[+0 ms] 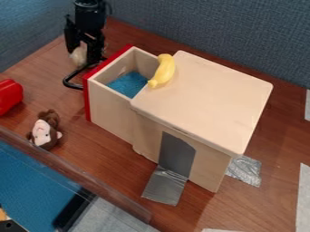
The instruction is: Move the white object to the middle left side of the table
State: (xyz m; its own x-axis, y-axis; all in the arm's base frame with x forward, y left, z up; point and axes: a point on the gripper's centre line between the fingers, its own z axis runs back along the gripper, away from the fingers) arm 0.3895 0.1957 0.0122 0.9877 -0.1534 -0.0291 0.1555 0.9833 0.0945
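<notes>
At the upper left, behind the drawer front: the black gripper (84,58) hangs low, pointing down, with the white object (79,55) right at its lower end and partly covered by it. Whether it is open or closed, and whether it has hold of the object or is only beside it, I cannot tell.
White object: pale and roundish, at the far left part of the table (84,149). A loose or off-centre hold could let it slip or roll during a move.
Black handle (73,81): it loops out from the red drawer front (87,99), very near the gripper. Coming forward too low could snag it and drag the drawer (109,108) or the whole wooden box (209,102); a lift first would probably avoid that.
Banana (162,71): it rests on the far part of the left edge of the box top, above the blue cloth (128,84). A jolt to the box could tip it into the drawer.
Red thing (8,96) and toy monkey (45,130): both are on the left side, roughly where the object seems meant to go. Setting down too close could push either one or leave the object leaning.
See-through rim (79,179): it borders the table just past the monkey, so overshooting toward it could mean a bump.
</notes>
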